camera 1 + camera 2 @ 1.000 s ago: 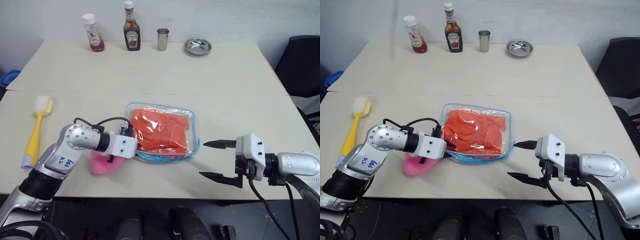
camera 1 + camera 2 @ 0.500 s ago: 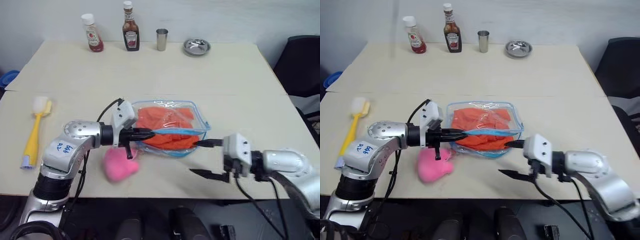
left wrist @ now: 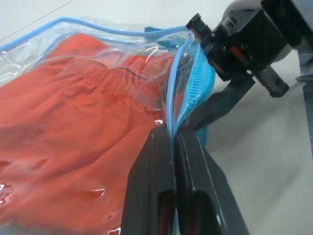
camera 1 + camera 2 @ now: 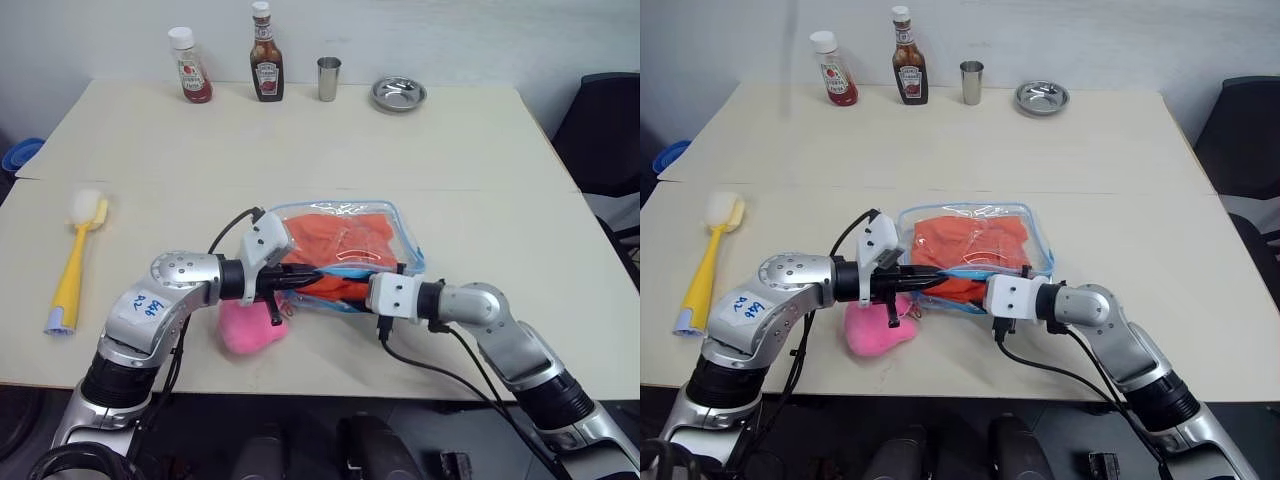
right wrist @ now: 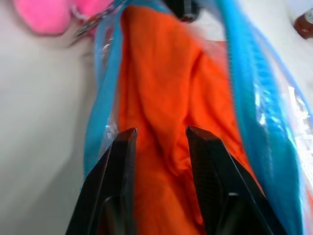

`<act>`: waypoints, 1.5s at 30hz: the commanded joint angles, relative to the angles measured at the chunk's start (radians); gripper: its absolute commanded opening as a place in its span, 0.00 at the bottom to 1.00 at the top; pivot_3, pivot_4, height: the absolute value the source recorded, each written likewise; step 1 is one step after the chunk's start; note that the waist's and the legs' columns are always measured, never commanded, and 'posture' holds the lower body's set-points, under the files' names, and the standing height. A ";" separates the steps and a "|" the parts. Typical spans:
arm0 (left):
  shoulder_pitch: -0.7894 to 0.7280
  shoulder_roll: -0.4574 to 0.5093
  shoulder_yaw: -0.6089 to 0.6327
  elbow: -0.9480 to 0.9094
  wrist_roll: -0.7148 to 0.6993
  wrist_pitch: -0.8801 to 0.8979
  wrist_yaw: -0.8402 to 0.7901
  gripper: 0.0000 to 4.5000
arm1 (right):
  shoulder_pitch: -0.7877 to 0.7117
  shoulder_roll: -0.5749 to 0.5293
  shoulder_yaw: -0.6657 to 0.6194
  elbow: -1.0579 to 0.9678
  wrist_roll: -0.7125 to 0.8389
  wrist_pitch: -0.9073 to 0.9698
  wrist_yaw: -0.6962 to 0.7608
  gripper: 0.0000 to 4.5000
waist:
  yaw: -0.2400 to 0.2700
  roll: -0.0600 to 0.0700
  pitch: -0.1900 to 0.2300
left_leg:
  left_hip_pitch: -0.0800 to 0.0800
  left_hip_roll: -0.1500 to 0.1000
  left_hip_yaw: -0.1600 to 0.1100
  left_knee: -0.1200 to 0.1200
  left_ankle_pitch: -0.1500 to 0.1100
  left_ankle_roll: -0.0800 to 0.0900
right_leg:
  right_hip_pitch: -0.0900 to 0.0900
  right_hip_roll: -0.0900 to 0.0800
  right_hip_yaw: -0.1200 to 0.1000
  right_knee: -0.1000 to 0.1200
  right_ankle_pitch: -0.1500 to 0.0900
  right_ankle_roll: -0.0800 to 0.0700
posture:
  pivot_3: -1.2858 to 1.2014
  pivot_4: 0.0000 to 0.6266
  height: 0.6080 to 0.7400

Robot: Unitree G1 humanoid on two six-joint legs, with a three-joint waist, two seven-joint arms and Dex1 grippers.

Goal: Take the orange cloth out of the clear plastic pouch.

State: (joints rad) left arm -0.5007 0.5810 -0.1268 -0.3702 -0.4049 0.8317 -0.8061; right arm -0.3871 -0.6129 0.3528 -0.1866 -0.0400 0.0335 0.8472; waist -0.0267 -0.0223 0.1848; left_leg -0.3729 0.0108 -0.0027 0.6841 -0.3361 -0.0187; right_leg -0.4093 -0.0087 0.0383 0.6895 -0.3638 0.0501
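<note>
Holding the clear plastic pouch (image 4: 350, 255) as our landmark: it lies on the table (image 4: 300, 150), its near rim lifted.

- Left gripper (image 3: 172, 142): fingers pressed shut on the pouch's blue zipper trim, at the pouch's left near corner.
- Right gripper (image 5: 159, 134): at the pouch's mouth, fingers (image 5: 122, 147) parted with a fold of fabric between them; they have not clamped it yet.
- Orange cloth (image 4: 335, 240): inside the pouch, bunched toward the mouth.
- Pink plush heart (image 4: 250, 325): just beside the pouch's left near corner, under our left forearm.
- Yellow brush (image 4: 75, 260): well to the pouch's left.
- Two sauce bottles (image 4: 265, 60), metal cup (image 4: 327, 78) and metal dish (image 4: 398, 93): far behind the pouch.

Risks, as we judge them:
- The right fingers may close on plastic along with cloth; the pull would then drag the whole pouch.
- The slick trim may slip from the left pinch, so the mouth collapses.
- A thin pinch of fabric may slide free.
- The pink plush heart may be knocked aside.
</note>
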 commanded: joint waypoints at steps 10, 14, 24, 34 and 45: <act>-0.023 -0.013 -0.009 -0.027 -0.020 -0.019 0.005 0.00 | -0.065 0.096 0.009 0.118 -0.164 -0.044 -0.108 0.79 | -0.001 0.000 0.000 | 0.000 0.000 0.000 0.000 0.000 0.000 | 0.000 0.000 0.000 0.000 0.000 0.000 | 0.52 0.24 1.00; -0.025 -0.017 -0.010 -0.033 -0.022 -0.014 0.007 0.00 | -0.084 0.083 0.032 0.155 -0.221 -0.089 -0.106 0.75 | -0.001 0.000 0.000 | 0.000 0.000 0.000 0.000 0.000 0.000 | 0.000 0.000 0.000 0.000 0.000 0.000 | 0.52 0.24 1.00; -0.062 -0.010 0.003 0.012 -0.012 -0.029 0.002 0.00 | -0.114 0.053 0.095 0.227 -0.313 -0.175 -0.047 0.71 | -0.002 0.000 0.000 | 0.001 0.000 0.000 0.000 0.000 0.000 | 0.001 0.000 0.000 0.000 0.000 0.000 | 0.52 0.24 1.00; -0.061 -0.006 0.003 0.022 -0.005 -0.046 0.005 0.00 | -0.117 0.042 0.093 0.263 -0.297 -0.166 0.043 0.03 | -0.002 0.000 0.000 | 0.002 0.000 0.000 0.000 0.000 0.000 | 0.001 0.000 0.000 0.001 0.000 0.000 | 0.52 0.24 1.00; -0.041 0.042 -0.048 0.127 0.139 -0.212 0.014 0.00 | -0.141 -0.051 0.008 0.187 -0.125 -0.148 0.201 0.00 | 0.001 0.000 0.000 | 0.002 -0.001 0.000 0.000 0.000 0.000 | 0.002 -0.001 0.000 0.000 0.000 0.000 | 0.52 0.24 1.00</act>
State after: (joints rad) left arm -0.5434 0.6053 -0.1728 -0.2674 -0.3222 0.6780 -0.8005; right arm -0.5380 -0.6370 0.3987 0.0265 -0.2344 -0.1647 0.9785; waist -0.0256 -0.0226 0.1846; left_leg -0.3710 0.0103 -0.0027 0.6844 -0.3358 -0.0190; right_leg -0.4075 -0.0094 0.0382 0.6893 -0.3638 0.0501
